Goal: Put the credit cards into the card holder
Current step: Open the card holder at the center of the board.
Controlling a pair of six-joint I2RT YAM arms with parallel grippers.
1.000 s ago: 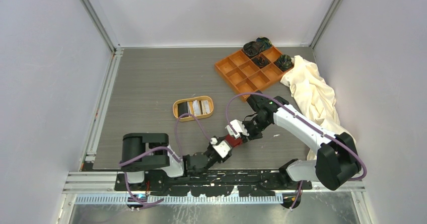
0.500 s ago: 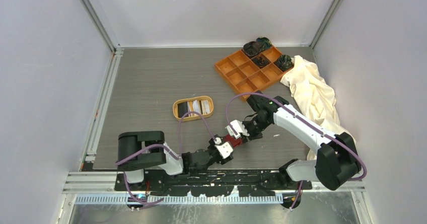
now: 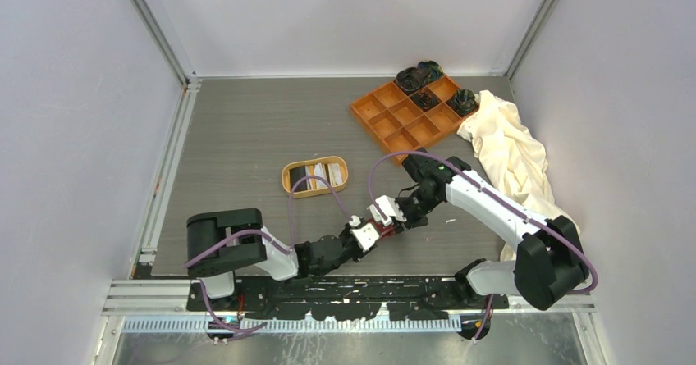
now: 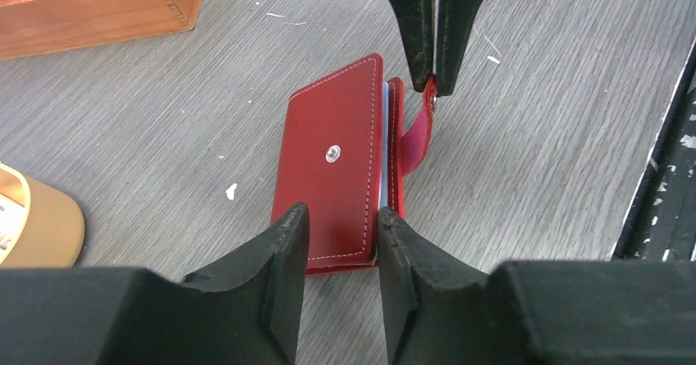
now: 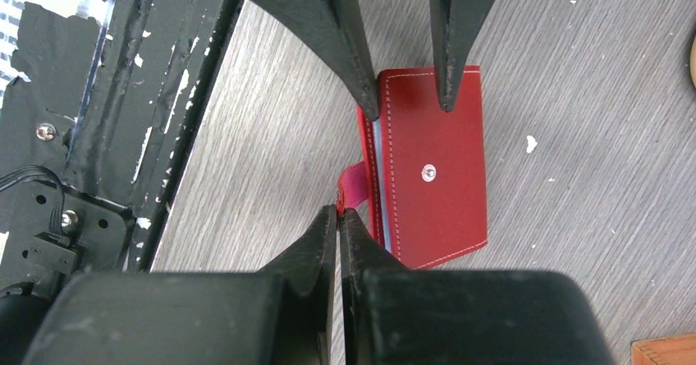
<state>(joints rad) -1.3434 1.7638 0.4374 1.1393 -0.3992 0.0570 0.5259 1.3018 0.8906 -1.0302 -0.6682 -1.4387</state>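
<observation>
Red card holder (image 4: 341, 176) closed and held up above the grey table (image 3: 238, 135), nearer the arm bases than the oval tan dish (image 3: 286, 176) and off to its right. Snap tab (image 4: 413, 139) undone, sticking out sideways, pinched between the closed fingers of the right gripper (image 5: 338, 215). Left gripper (image 4: 338, 221) at the holder's opposite end, fingers apart, tips over the front cover; contact impossible to judge. Credit cards (image 3: 316, 175), black and white, inside the dish. Farther back, right of the dish: orange tray (image 3: 384, 112), then cream cloth (image 3: 509, 152).
</observation>
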